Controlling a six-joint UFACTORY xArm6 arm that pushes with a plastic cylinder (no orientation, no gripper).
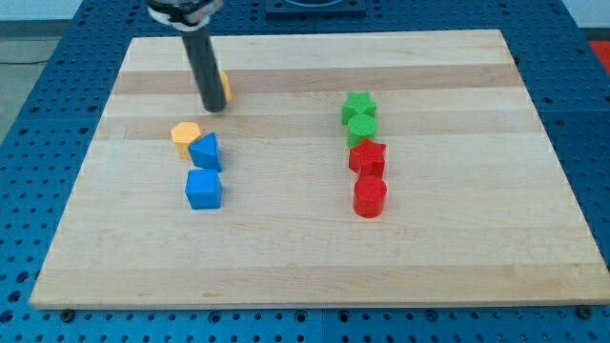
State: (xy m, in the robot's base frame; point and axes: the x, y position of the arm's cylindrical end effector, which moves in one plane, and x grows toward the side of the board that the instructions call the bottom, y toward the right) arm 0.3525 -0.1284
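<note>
Rod down, my tip (213, 108) touching yellow block (223, 88) (mostly hidden behind rod); orange hexagon block (185, 137), blue blocks just below; I keep contact centred.

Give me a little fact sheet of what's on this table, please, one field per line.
Surface: wooden board on a blue perforated bench
Rod: my tip at the view's upper left, against a mostly hidden yellow block
Left group: orange block, blue wedge-like block touching it, blue cube below
Right column: green star-like block, green block, red star-like block, red cylinder
Block count: eight
</note>
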